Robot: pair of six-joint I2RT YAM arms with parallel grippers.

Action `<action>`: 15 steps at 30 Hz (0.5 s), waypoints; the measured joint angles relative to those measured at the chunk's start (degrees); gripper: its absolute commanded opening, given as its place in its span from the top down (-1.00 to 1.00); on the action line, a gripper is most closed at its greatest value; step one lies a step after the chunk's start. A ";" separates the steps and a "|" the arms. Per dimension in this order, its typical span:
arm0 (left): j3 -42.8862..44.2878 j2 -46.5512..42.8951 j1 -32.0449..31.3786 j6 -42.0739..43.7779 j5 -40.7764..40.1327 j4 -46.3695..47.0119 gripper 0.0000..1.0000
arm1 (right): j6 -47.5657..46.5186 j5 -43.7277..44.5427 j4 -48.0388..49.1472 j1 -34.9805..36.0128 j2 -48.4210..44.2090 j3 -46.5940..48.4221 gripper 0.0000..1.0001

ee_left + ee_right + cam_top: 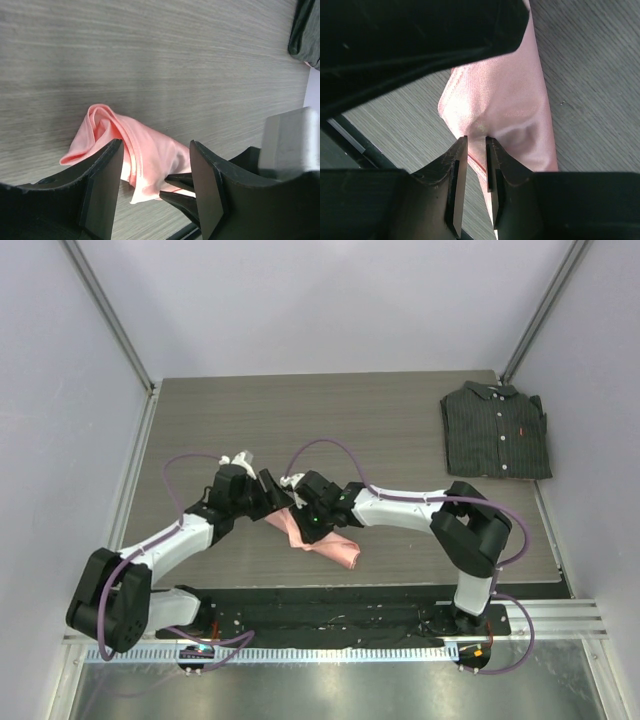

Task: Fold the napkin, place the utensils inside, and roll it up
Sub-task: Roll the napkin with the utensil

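The salmon-pink napkin (332,545) lies bunched and creased on the table, near the front middle. My right gripper (301,506) is shut on a fold of its edge; the right wrist view shows the cloth (505,95) pinched between the narrow jaws (476,150). My left gripper (277,494) is open and holds nothing. Its two fingers straddle the napkin (145,150) with a wide gap (156,182), and the right gripper's tips (181,190) poke in between them. No fork shows in any view.
A dark pinstriped folded shirt (496,430) lies at the back right of the grey wood-grain table (400,440). A black base strip (330,608) runs along the near edge. The left gripper's body (420,30) looms over the right wrist view.
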 measured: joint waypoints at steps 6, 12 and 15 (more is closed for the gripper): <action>-2.19 0.26 -0.15 -1.90 1.14 1.97 -0.22 | 0.81 -1.11 0.35 0.11 0.70 0.02 0.30; 0.85 -1.25 -0.15 -0.74 -1.11 -2.27 -0.56 | 0.37 -1.88 0.22 0.35 0.20 0.04 -0.02; 3.63 -3.85 0.09 0.83 -3.15 -6.60 -0.75 | 0.13 -2.16 0.04 0.31 -1.38 0.28 -0.20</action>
